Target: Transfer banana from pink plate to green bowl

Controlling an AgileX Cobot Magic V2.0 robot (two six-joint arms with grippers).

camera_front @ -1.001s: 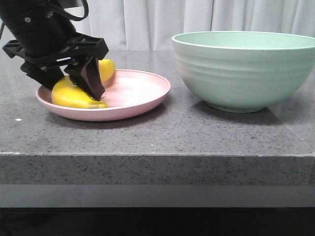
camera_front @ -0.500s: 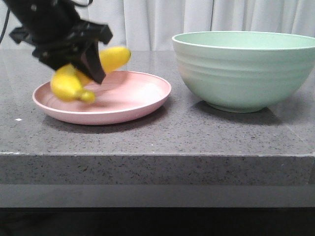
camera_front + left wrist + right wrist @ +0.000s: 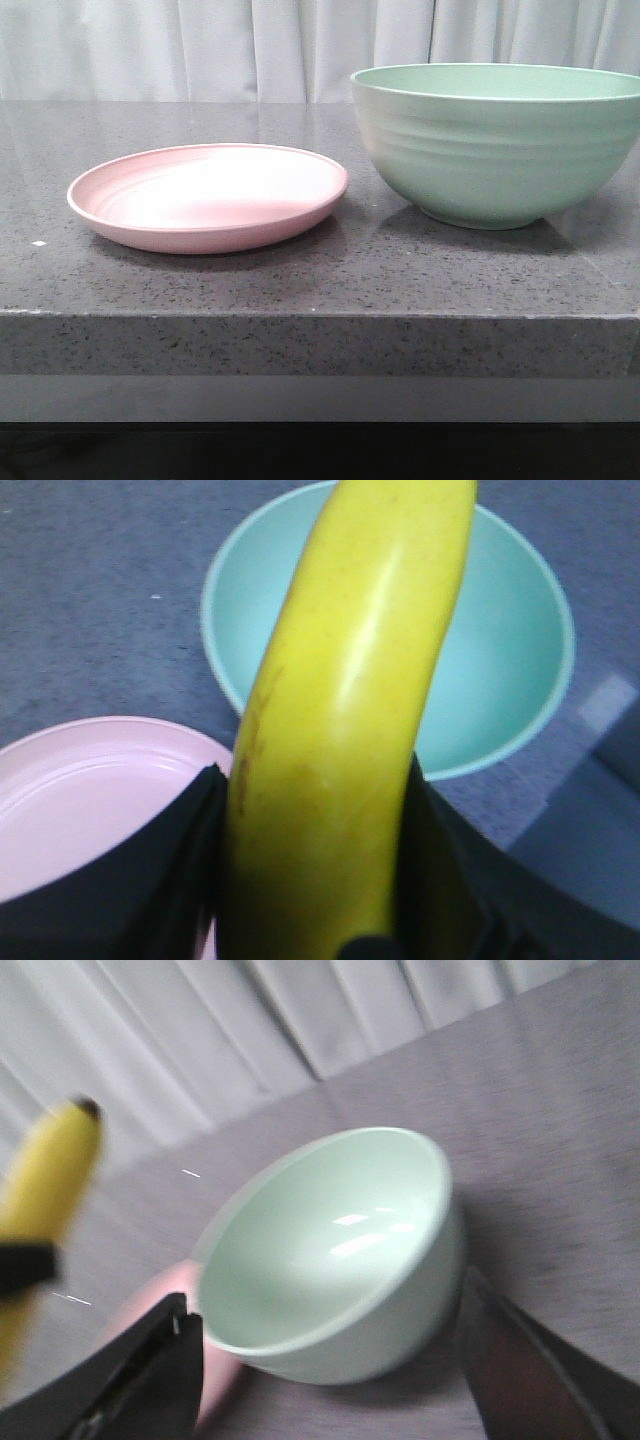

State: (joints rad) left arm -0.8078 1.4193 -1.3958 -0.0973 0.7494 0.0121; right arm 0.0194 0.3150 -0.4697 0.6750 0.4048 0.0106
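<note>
The pink plate (image 3: pixel 208 195) lies bare at the left of the table; the green bowl (image 3: pixel 497 140) stands to its right. Neither gripper nor the banana shows in the front view. In the left wrist view my left gripper (image 3: pixel 318 870) is shut on the banana (image 3: pixel 350 710), held in the air above the plate (image 3: pixel 90 790) and the bowl (image 3: pixel 500 670). In the right wrist view my right gripper (image 3: pixel 330 1360) is open and empty, its fingers (image 3: pixel 150 1370) wide apart on either side of the bowl (image 3: pixel 330 1250). The held banana (image 3: pixel 45 1185) shows there too, blurred.
The grey speckled table (image 3: pixel 320 280) has its front edge close below the plate and bowl. A white curtain (image 3: pixel 250 45) hangs behind. The bowl holds nothing.
My left gripper has lifted the banana off the pink plate and risen out of the front view. The plate now lies bare.
</note>
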